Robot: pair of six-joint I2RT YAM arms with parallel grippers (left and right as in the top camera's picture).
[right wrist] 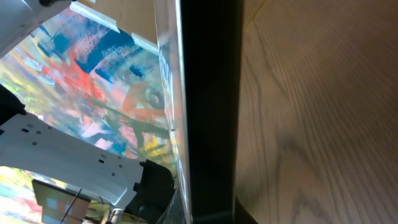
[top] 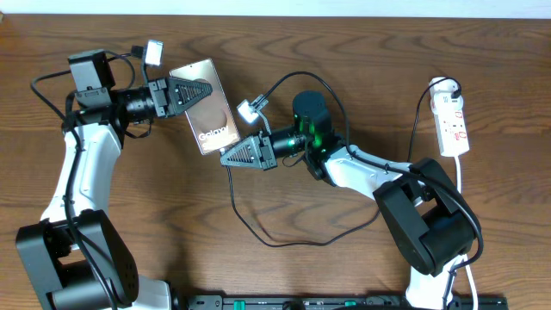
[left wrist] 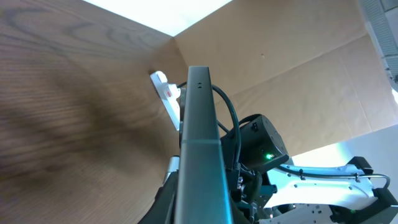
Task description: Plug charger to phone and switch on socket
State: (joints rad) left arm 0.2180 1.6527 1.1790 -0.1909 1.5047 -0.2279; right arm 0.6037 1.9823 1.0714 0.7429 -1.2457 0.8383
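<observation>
Both ends of the phone point(top: 219, 116) are attended. Where do we stand?
— Our left gripper point(top: 205, 89) is clamped on its upper edge. Our right gripper point(top: 228, 157) sits at its lower end, holding the charger's plug end. We judge the plugging in hand; next our grippers draw apart.
— Materials?
— A smooth, rigid slab. The thin, limp black charger point(top: 232, 191) trails below it, and the white plastic socket point(top: 453, 120) lies well to its right.

A robotics test bench: wooden table point(top: 181, 224), cardboard backdrop point(left wrist: 298, 62).

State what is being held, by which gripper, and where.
The left gripper holds the phone, pinched at one long edge. The right gripper holds the charger's plug end, near the phone's lower end.
</observation>
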